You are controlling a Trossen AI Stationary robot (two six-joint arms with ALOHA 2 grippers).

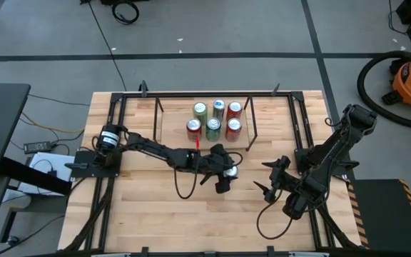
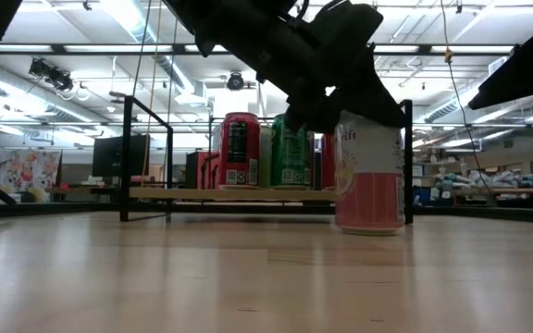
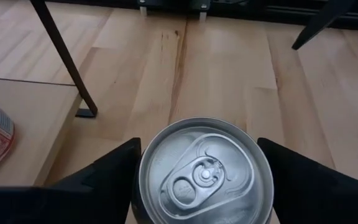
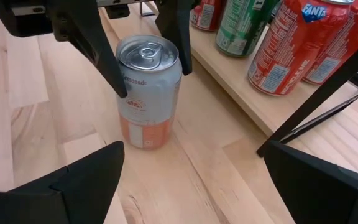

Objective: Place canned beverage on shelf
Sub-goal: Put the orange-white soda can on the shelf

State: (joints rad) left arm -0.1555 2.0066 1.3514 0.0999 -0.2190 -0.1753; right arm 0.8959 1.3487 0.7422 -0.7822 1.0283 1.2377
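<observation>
A pink and white can (image 1: 232, 171) stands upright on the table, just in front of the shelf's near right corner. It also shows in the low view (image 2: 370, 176) and the right wrist view (image 4: 148, 93). My left gripper (image 1: 226, 174) is shut on it from above. The shelf (image 1: 173, 127), black rods with a light wood deck, holds several red and green cans (image 1: 216, 119). My right gripper (image 1: 268, 180) is open and empty to the right of the can, its fingers (image 4: 86, 180) pointing toward it. My left gripper pinches the can's upper side wall (image 4: 124, 78), just below the rim, between its two fingers (image 4: 180, 43). The fingers come from above, slanting down. The can stands upright with its base (image 2: 370, 229) on the table.
A larger black frame (image 1: 120, 100) edges the table. Arm cables loop over the table (image 1: 184, 187) (image 1: 261, 223). The shelf's right post (image 4: 316, 93) stands near the can. Bare wood lies toward the table's near edge (image 1: 191, 228).
</observation>
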